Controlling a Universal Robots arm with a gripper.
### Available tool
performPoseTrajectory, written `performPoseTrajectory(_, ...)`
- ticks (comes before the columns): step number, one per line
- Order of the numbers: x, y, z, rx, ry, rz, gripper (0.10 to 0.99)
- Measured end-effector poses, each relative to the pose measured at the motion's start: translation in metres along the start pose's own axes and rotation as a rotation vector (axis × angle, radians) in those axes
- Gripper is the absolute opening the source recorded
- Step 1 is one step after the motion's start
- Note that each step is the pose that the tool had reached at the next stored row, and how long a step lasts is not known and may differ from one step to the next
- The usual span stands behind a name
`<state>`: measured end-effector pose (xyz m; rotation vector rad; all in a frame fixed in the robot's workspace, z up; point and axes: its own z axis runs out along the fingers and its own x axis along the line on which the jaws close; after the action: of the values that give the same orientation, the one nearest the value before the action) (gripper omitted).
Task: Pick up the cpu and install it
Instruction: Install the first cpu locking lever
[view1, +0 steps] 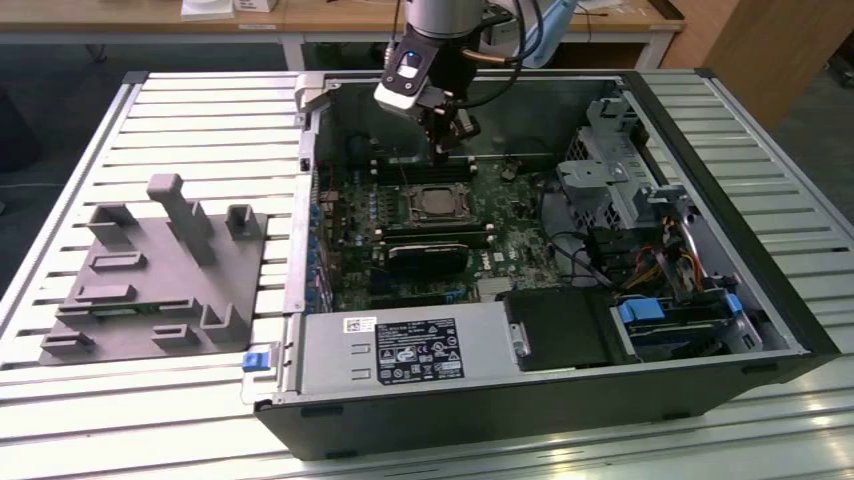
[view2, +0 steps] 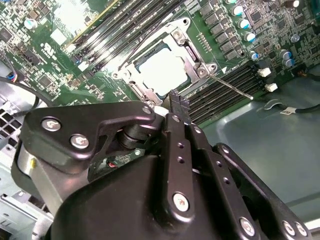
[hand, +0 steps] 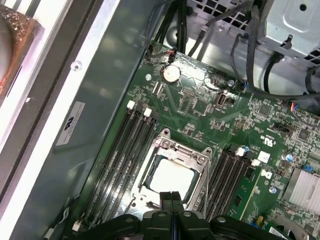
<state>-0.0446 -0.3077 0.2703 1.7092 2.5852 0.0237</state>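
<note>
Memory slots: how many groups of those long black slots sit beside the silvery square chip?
2. One bank flanks the cpu on one side, another bank on the opposite side; the gripper may hide more.

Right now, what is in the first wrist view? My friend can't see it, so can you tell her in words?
A silvery square cpu lies in its metal-framed socket on a green motherboard, with the black gripper closed just above it. Dark memory slots run along both sides of the socket, and black cables hang near a grey metal drive cage.
</note>
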Motion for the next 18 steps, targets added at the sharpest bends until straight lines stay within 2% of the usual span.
performPoseTrajectory(18,0.0,0.0,0.0,-0.003,0.0039,-0.108,0.106)
